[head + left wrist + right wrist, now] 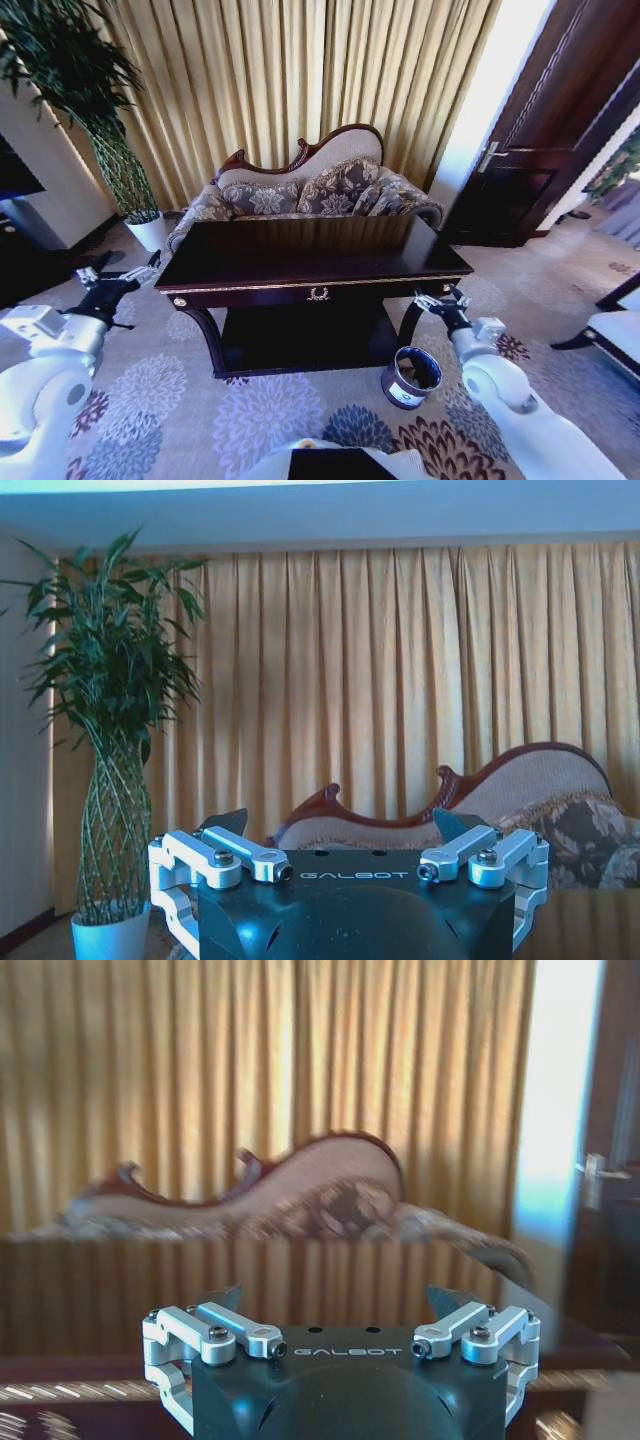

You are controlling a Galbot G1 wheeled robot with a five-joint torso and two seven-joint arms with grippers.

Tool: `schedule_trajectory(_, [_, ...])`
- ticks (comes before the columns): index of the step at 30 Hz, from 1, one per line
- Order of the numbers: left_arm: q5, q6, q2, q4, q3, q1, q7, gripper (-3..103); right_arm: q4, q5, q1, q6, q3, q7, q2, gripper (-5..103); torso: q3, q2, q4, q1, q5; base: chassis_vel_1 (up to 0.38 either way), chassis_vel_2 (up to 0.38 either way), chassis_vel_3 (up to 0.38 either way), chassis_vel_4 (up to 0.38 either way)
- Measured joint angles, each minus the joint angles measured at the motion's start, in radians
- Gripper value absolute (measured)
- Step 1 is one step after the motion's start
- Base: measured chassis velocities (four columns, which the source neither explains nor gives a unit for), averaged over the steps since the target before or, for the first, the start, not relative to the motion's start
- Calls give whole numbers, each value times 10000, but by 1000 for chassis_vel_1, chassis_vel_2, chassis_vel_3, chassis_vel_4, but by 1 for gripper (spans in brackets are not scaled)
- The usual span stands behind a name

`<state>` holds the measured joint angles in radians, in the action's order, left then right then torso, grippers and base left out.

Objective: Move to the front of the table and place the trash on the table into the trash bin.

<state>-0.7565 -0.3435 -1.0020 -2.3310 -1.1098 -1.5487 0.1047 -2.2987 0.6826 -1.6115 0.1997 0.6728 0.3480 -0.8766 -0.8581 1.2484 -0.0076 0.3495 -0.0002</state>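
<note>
Both grippers, left and right, are held apart, empty. The trash bin stands near the right arm; it could be knocked over during reaching.

Head down, wrists toward sofa

Both arms reach forward, elbows bent, held at about equal height. The left gripper hangs with jaws spread wide; the right gripper likewise gapes, nothing between its fingers
</note>
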Motion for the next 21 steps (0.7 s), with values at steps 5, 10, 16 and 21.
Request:
schedule_trajectory(5, [-165,28,77,-52,-182,-68,-1,100,-1762,149,-627,452,218,157,56,100,0,0,2,0,-1,0,0,0,0])
schedule_trajectory(10, [-204,19,19,-221,-201,-149,10,100,-2203,238,-1055,922,466,179,-30,100,0,0,0,0,0,0,0,0,0])
schedule_trajectory(16, [-475,-283,-132,-819,-291,-443,1,100,-2159,261,-1091,968,454,184,-163,100,-2,-1,2,1,2,0,0,0,0])
schedule_trajectory(21, [-551,-474,-181,-1194,-319,-547,9,100,-2109,261,-1089,970,471,186,-278,100,-2,-1,1,1,1,10,-14,-11,7])
